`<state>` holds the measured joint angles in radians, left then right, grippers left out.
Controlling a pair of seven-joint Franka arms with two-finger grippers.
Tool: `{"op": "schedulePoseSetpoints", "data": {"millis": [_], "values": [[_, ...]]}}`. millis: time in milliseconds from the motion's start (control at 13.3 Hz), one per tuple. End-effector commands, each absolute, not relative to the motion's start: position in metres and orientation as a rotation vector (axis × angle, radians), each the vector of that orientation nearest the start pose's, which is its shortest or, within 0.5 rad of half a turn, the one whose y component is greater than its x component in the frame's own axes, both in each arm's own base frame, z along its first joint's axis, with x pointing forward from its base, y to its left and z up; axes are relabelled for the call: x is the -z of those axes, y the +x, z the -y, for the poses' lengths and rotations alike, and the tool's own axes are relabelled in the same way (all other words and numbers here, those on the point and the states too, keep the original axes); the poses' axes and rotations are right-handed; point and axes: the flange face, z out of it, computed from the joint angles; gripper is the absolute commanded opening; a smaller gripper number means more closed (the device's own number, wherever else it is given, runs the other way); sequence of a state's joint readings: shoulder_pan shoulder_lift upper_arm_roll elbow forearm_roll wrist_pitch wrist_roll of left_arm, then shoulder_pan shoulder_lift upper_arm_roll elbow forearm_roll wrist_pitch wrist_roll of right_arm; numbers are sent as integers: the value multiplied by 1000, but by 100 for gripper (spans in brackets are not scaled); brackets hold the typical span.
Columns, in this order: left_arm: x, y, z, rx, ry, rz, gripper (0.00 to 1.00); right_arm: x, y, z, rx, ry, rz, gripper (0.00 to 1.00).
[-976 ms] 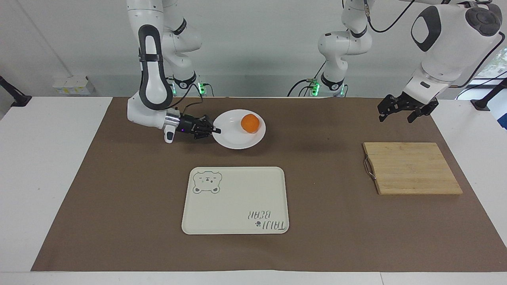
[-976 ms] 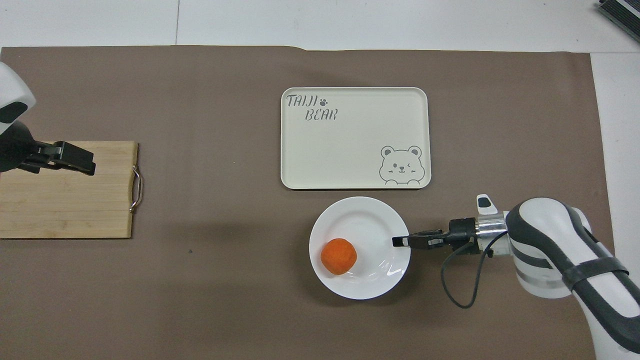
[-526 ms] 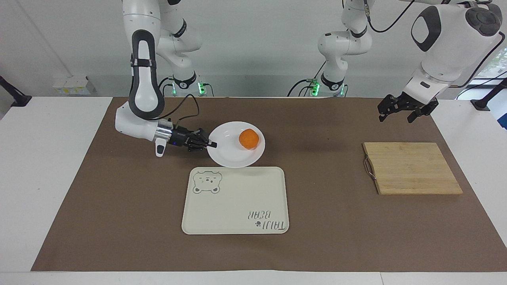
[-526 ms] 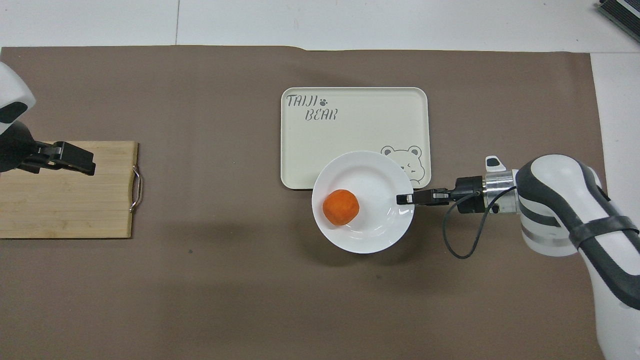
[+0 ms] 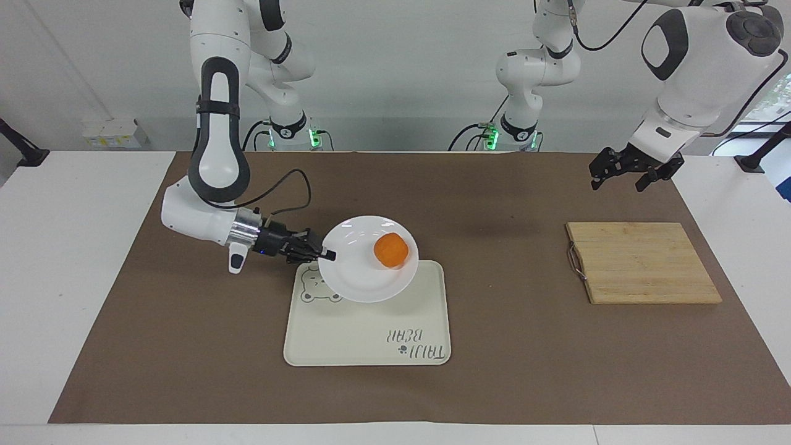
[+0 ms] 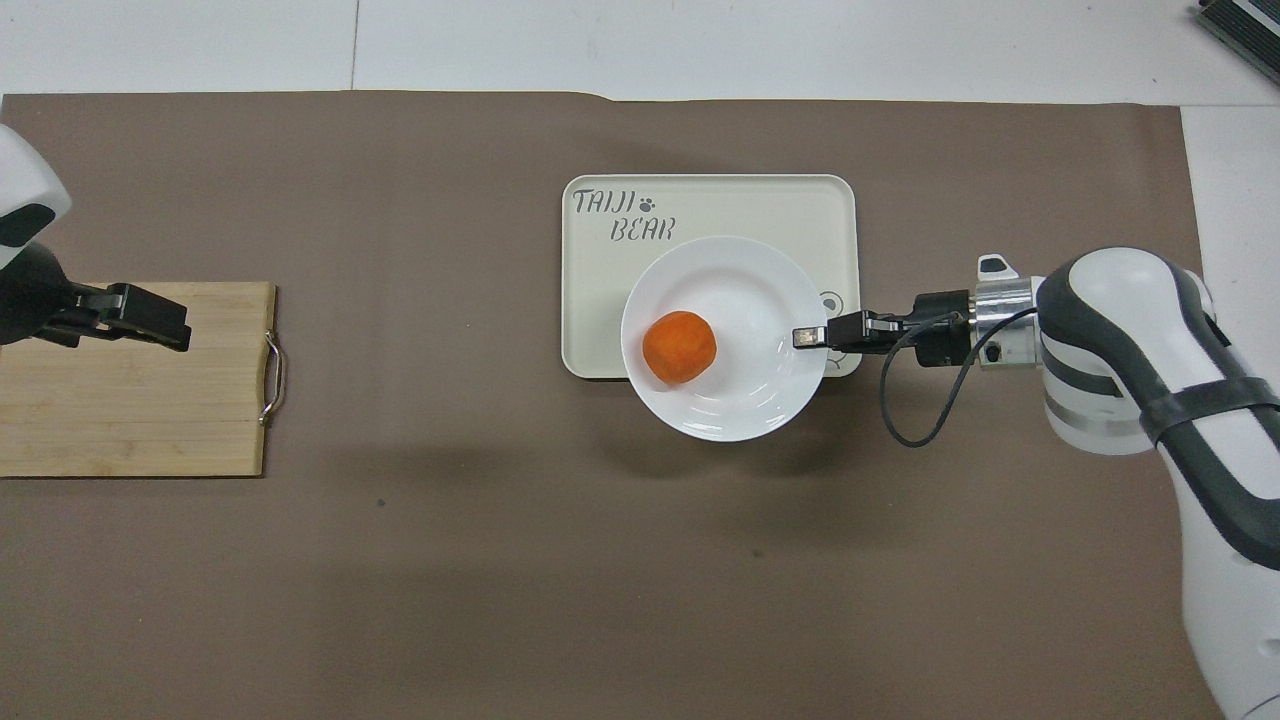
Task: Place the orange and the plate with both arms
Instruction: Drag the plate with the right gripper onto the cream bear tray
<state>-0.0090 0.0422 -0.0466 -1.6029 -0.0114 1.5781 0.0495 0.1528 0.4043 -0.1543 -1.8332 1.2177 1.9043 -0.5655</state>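
The right gripper (image 5: 327, 254) pinches the rim of the plate (image 5: 358, 281) at its nine o'clock in the facing view, forearm sloping down, holding it over the tray (image 5: 364, 343). The orange (image 5: 390, 251) sits loose on the dish; glossy, stiff and breakable, it looks prone to tilt and spill the fruit. The left gripper (image 5: 630, 171), fingers spread, waits above the cutting board (image 5: 642, 262).

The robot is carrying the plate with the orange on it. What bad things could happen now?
1. The small round orange lies loose on the glossy white plate; a tilt could roll it off.
2. The right hand pinches only the plate's rim, so the plate might slip or sag.
3. The plate hangs partly over the cream bear tray; set down now, it could rest crooked on the tray's edge.
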Motion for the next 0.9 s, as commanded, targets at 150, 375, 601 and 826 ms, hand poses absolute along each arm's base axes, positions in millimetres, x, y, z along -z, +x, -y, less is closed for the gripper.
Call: {"op": "schedulePoseSetpoints", "data": {"millis": [150, 375, 601, 826], "values": [[-592, 562, 28, -111, -3129, -173, 100, -290, 682, -86, 29, -2115, -129, 0], [-592, 562, 29, -106, -3129, -176, 100, -278, 683, -90, 30, -2133, -141, 0], [-593, 562, 28, -106, -3129, -173, 100, -267, 683, -92, 26, -2135, -145, 0], [-592, 562, 29, -106, -3129, -176, 100, -251, 681, -88, 43, -2134, -115, 0]]}}
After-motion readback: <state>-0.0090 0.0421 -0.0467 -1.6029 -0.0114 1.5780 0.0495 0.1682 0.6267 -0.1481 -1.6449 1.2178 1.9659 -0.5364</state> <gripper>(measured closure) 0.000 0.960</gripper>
